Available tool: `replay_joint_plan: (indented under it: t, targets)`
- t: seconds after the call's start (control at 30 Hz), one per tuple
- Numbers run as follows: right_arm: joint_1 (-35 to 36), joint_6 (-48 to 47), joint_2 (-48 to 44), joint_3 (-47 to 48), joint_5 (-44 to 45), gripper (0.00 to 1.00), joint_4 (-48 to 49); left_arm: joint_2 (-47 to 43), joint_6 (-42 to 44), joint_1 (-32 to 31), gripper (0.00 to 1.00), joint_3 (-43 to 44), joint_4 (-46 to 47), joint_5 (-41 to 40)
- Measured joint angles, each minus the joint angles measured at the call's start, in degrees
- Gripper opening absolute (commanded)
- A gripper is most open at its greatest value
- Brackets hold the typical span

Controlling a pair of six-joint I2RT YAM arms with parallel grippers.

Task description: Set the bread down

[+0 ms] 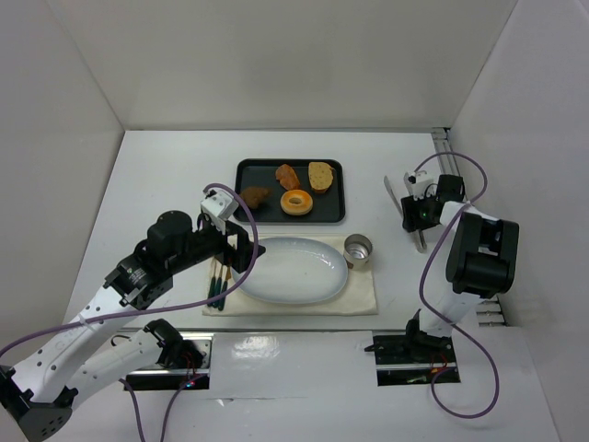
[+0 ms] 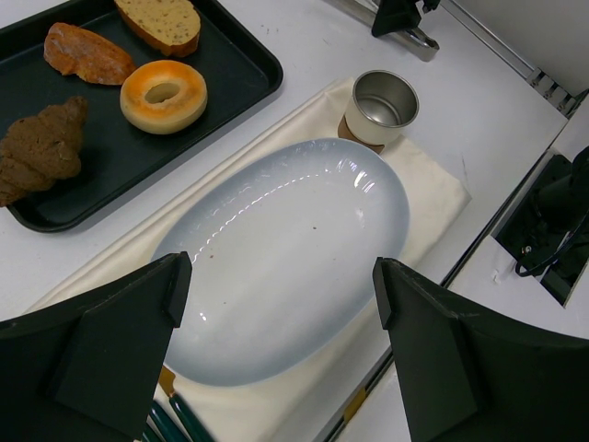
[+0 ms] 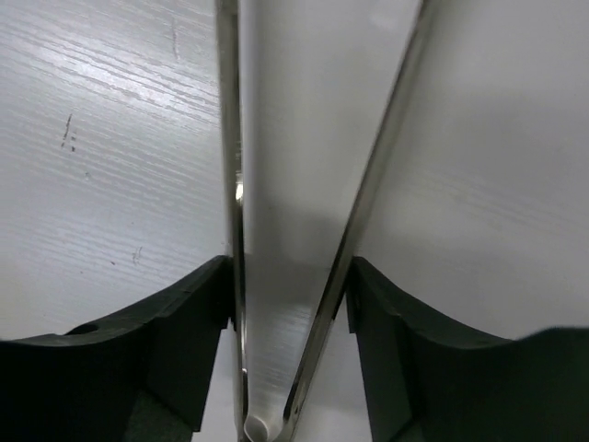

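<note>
The bread [image 1: 288, 175] is a reddish-orange oval pastry lying on the black tray [image 1: 267, 168] at the back; it also shows in the left wrist view [image 2: 87, 53]. My left gripper [image 1: 248, 250] is open and empty, hovering over the left end of the white oval plate [image 1: 294, 269], short of the tray. In the left wrist view, the left gripper [image 2: 281, 290] has the plate [image 2: 285, 239] between its spread jaws. My right gripper [image 1: 416, 214] stands to the right of the tray, shut on metal tongs [image 1: 394, 191]. In the right wrist view, the right gripper [image 3: 287, 295] presses on both arms of the tongs [image 3: 231, 184].
The tray also holds a dark brown croissant [image 2: 41, 147], a ring donut [image 2: 164, 95] and a tan slice [image 2: 158, 23]. A metal cup [image 1: 358, 249] stands on the cream cloth [image 1: 363, 296] by the plate's right end. Green-handled cutlery [image 1: 218, 285] lies left of the plate.
</note>
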Motion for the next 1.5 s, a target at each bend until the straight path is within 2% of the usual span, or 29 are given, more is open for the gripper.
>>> replay_joint_plan:
  t: [0.1,0.13,0.27,0.47,0.87,1.2,1.5]
  targets:
    - [0.0,0.0,0.1,0.0,-0.7,0.54,0.0,0.0,0.0,0.0,1.0,0.0,0.0,0.0]
    - [0.0,0.0,0.1,0.0,-0.7,0.49,0.0,0.0,0.0,0.0,1.0,0.0,0.0,0.0]
    - [0.0,-0.2,0.1,0.0,-1.0,0.46,0.0,0.0,0.0,0.0,1.0,0.0,0.0,0.0]
    - [0.0,0.0,-1.8,0.0,-1.4,0.46,-1.4,0.0,0.0,0.0,1.0,0.0,0.0,-0.1]
    - [0.0,1.0,-12.6,5.9,-7.0,0.45,-5.4,-0.1,0.0,0.0,1.0,0.0,0.0,-1.2]
    - [0.0,1.2,-13.1,6.0,-9.5,0.45,-8.7,-0.1,0.0,0.0,1.0,0.0,0.0,-1.7]
    - [0.3,3.8,-13.6,11.3,-19.6,0.52,-13.1,-0.1,0.0,0.0,1.0,-0.5,0.0,-2.3]
